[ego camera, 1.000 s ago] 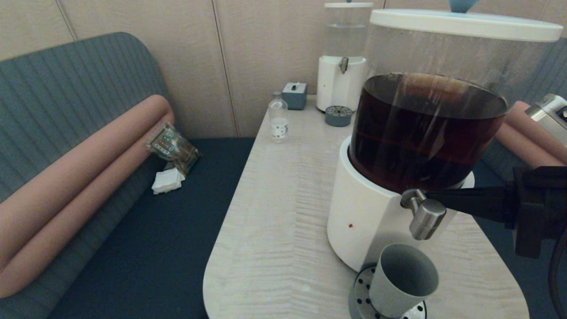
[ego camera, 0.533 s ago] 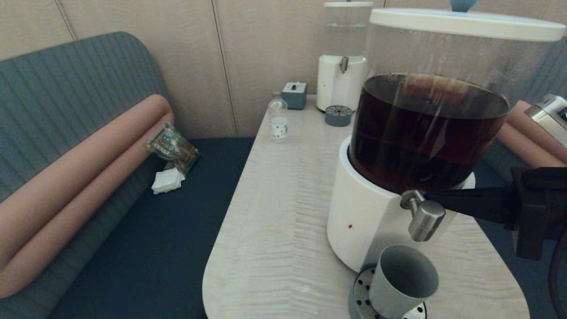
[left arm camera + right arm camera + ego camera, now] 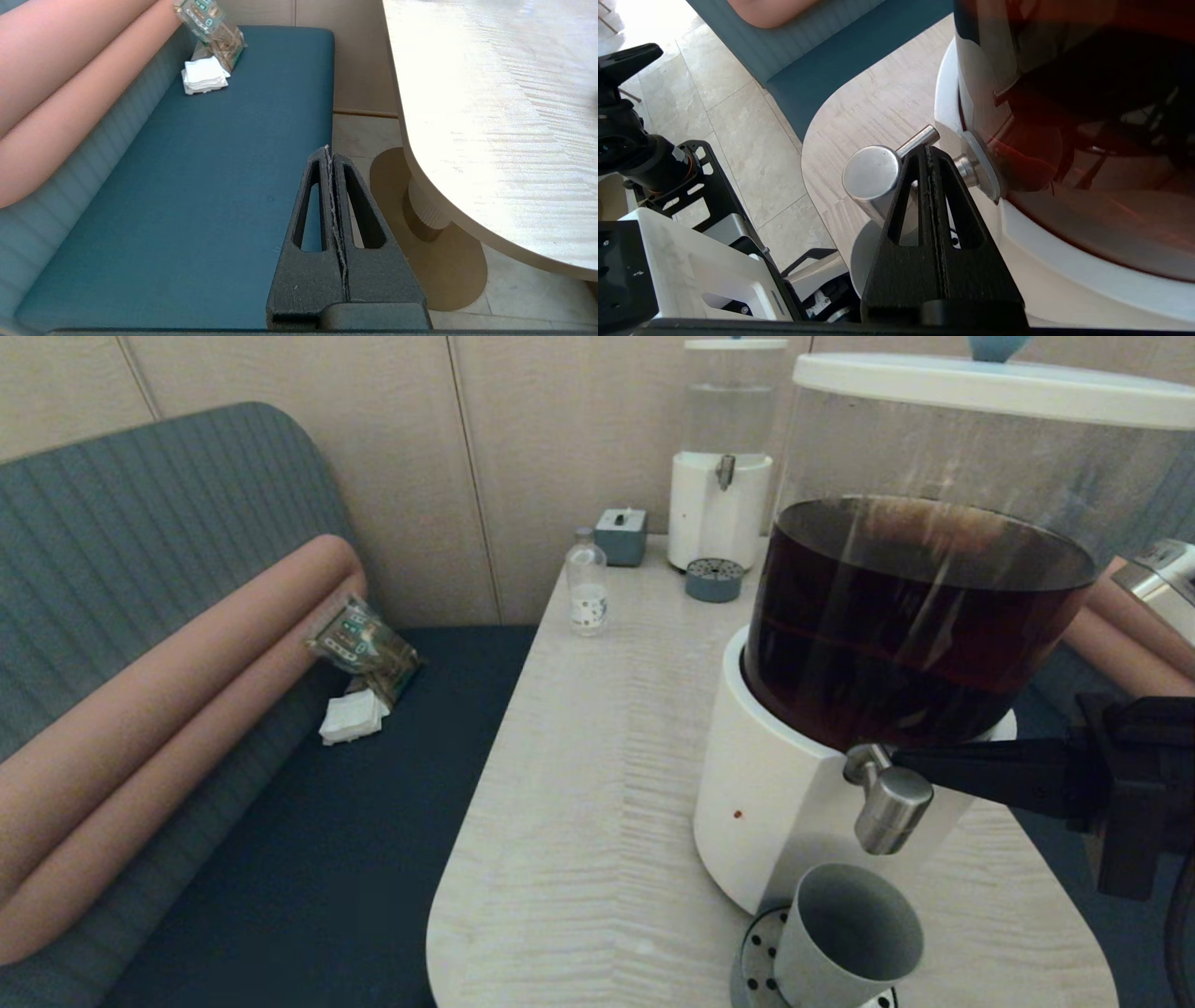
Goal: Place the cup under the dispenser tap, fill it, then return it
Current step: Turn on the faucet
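The grey-green cup (image 3: 845, 938) stands on the perforated drip tray (image 3: 754, 961), directly below the steel dispenser tap (image 3: 887, 803) of the large dispenser (image 3: 775, 803) with dark brown liquid. No liquid shows inside the cup. My right gripper (image 3: 901, 761) reaches in from the right, shut, with its tips against the tap's thin lever rod (image 3: 920, 137), just behind the round knob (image 3: 871, 170). In the right wrist view the right gripper (image 3: 928, 150) has its fingers pressed together with nothing between them. My left gripper (image 3: 329, 151) hangs shut and empty over the blue bench, beside the table.
At the back of the pale wooden table (image 3: 597, 756) stand a smaller dispenser (image 3: 719, 513) with clear liquid, its drip tray (image 3: 714, 581), a grey box (image 3: 621, 537) and a clear bottle (image 3: 587, 586). A snack packet (image 3: 362, 644) and napkin (image 3: 353, 719) lie on the bench.
My right gripper and the tap have shifted slightly. The large dispenser, cup and tray sit a little lower and further right in the head view. The left arm has not moved.
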You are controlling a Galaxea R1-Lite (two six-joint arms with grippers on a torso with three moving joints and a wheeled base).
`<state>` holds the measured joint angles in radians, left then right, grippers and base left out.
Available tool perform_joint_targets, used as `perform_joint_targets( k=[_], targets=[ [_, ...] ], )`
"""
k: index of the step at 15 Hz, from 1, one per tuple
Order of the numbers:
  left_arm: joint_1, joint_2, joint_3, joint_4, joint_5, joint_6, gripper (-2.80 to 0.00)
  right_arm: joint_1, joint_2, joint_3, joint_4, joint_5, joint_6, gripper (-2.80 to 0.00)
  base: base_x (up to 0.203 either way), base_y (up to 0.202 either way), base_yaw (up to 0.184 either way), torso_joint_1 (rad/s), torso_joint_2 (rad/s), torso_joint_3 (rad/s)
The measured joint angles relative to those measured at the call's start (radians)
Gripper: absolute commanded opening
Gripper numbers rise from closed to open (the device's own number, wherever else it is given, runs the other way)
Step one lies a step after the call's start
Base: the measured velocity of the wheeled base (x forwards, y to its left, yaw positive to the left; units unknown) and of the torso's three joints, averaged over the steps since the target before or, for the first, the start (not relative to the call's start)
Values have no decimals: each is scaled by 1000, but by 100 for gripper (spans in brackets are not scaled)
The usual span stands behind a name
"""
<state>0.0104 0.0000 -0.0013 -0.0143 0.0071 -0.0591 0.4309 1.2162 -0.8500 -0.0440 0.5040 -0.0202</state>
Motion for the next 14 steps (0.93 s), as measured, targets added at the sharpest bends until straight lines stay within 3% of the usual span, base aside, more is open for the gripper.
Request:
perform_joint_targets(
  k=[14],
  targets=[
    [0,0,0,0,0,0,-280,-21,-28,40,-9,-10,-72,-280,0,0,0,0,0,0]
  ],
)
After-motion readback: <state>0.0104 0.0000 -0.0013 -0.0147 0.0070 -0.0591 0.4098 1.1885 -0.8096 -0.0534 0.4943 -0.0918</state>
